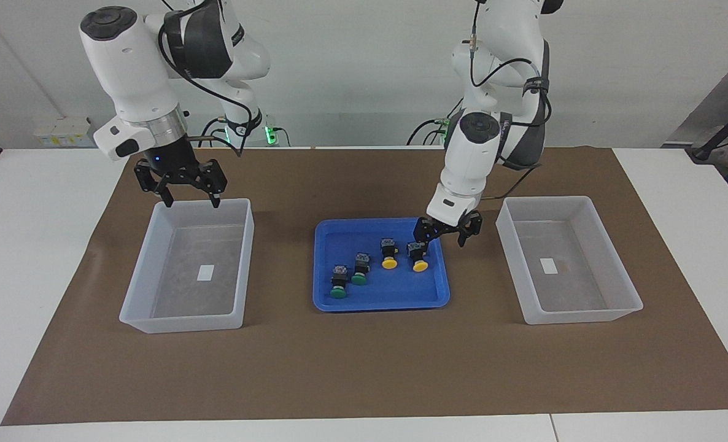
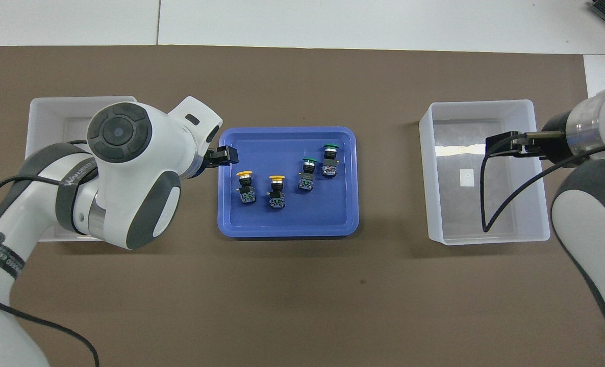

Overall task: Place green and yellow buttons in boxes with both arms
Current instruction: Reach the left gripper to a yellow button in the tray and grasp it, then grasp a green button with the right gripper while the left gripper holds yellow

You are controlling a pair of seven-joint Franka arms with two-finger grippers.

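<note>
step: first pick, all four buttons (image 1: pixel 379 267) in blue tray (image 1: pixel 381 301) | left gripper (image 1: pixel 449 231) open, empty, over tray's edge by yellow button (image 1: pixel 420 256); next: lower, close | right gripper (image 1: pixel 180 179) open, waits over box (image 1: pixel 187 314)

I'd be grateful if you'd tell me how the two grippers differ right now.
The left gripper hangs low over the blue tray, by the nearest yellow button; the right gripper is over the box at its own end. The left one sits closer to the buttons; the right is nowhere near them. Both are open and hold nothing.
</note>
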